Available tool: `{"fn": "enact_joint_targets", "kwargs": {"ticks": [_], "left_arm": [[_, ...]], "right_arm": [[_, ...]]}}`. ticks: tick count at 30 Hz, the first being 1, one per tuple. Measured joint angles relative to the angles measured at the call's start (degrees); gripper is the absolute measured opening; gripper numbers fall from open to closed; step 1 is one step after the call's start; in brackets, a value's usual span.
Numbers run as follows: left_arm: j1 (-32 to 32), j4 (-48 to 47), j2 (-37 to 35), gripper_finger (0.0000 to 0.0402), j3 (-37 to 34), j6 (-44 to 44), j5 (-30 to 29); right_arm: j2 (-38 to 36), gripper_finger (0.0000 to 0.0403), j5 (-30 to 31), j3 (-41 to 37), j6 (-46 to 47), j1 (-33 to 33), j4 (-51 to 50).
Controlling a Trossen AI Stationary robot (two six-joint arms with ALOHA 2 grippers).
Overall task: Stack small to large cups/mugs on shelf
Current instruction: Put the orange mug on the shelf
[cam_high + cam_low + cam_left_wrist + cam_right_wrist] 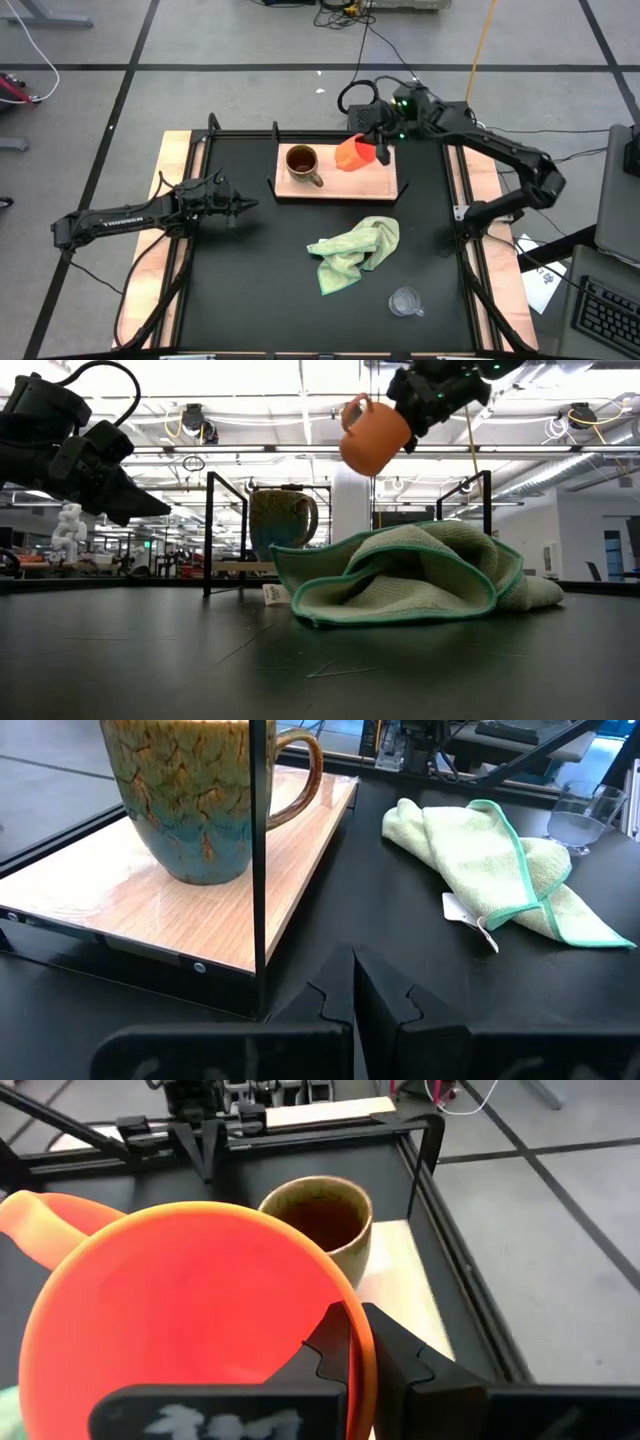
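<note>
Holding the orange cup [352,152] up off the shelf [383,184] w/ my right pincer [381,152], fingers clamped together on its rim, one inside the wall and one outside. Cup hangs in the air over the shelf's right part, well above the board in the low view. Brown mug [302,162] stands upright on the shelf's left part, mouth up, handle toward the front-right of the bench [250,290]. Glass cup [404,301] sits far off near the bench's front edge, beyond the green cloth [355,252].

Step in hand, as I judge it: get the orange cup set down on the shelf beside the brown mug. To do it well I need to bring the cup's mouth back to level first, then center it over the shelf's free right part before going down. Rim grip is thin, so slow moves, no jerks. Watch the handle: it shouldn't catch the mug's rim. Release only once the cup rests.

Orientation now: cup is tilted. Its axis, base to mouth, leans well off vertical; mouth faces up and toward my wrist cam, base points down and toward the mug side. Handle sticks out on the side away from my fingers, up-left in the low view.

Left pincer [238,206] waits at the bench's left side, just beside the shelf's left bracket, fingers together, holding nothing.
</note>
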Motion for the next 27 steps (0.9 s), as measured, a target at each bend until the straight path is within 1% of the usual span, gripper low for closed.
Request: {"fn": "enact_joint_targets", "kwargs": {"ticks": [4, 9, 12, 16, 21, 24, 27], "left_arm": [[0.01, -0.03, 0.01, 0.0003, 0.0, 0.17, 0.0], [0.0, -0.04, 0.02, 0.0003, 0.0, 0.19, 0.0], [0.0, -0.08, 0.02, 0.0003, 0.0, 0.41, 0.0], [0.01, -0.09, 0.02, 0.0003, 0.0, 0.56, -0.46], [0.0, -0.09, 0.0, 0.0003, 0.0, 0.56, -0.94], [0.0, -0.07, 0.01, 0.0003, 0.0, 0.54, -0.94], [0.0, 0.02, 0.02, 0.0003, 0.0, 0.54, -0.96]], "right_arm": [[3.76, 0.0004, 0.07, 3.32, -3.62, -0.46, -4.16], [6.84, 0.0004, 0.43, 4.97, -9.69, -1.05, -8.33], [8.18, 0.0004, 3.37, 5.41, -13.88, -0.99, -11.29], [8.24, 0.0004, 6.12, 5.53, -18.71, -0.66, -13.16], [8.25, 0.0003, 6.19, 5.56, -20.44, -0.17, -13.46], [8.27, 0.0003, 6.37, 5.56, -23.01, 0.58, -15.53], [8.27, 0.0003, 6.45, 5.56, -23.31, 1.42, -16.27]]}}
